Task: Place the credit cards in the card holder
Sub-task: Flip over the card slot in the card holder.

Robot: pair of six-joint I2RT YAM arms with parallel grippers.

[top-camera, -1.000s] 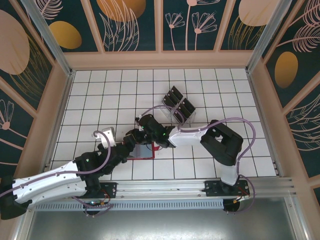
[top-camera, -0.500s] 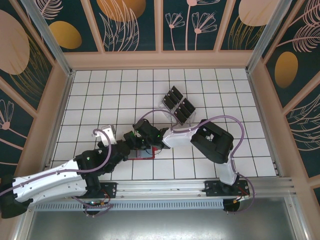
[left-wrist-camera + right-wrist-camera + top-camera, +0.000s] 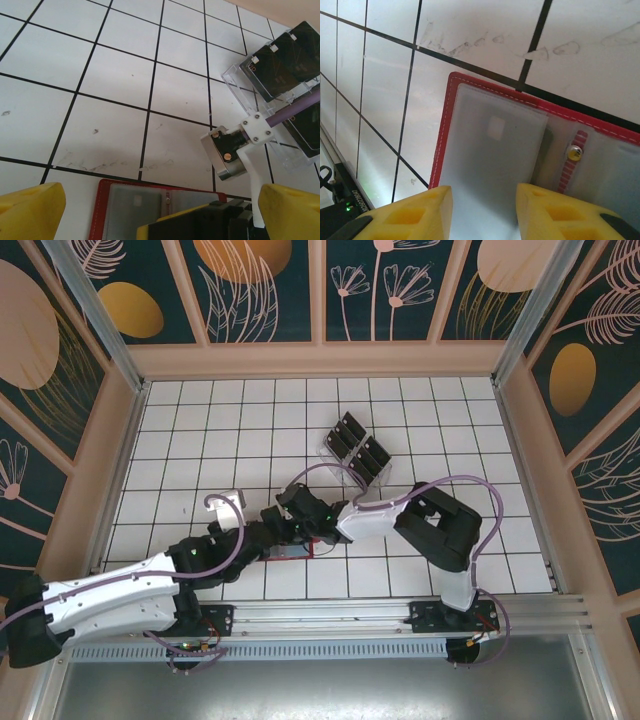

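Open card holder lying flat on the white tiled table, toward the near side and a little left of centre, with both arms meeting over it. Its red stitched border frames greyish frosted pockets, and a small metal snap sits on a striped tab at the middle fold. The left gripper reaches in from the near left and is fully released: in the left wrist view its yellow fingertips stand at opposite edges of the picture, with the card holder low between them. The right gripper comes in from the right and points down at the holder's left half. It is released too, its yellow fingers partly apart, and the grey pocket shows through the gap between them; whether the tips touch the pocket cannot be told. The credit cards stand in rows in a clear slotted rack, which is far and right of the holder and apart from it. From the left wrist, the black cards show leaning in the rack at the upper right.
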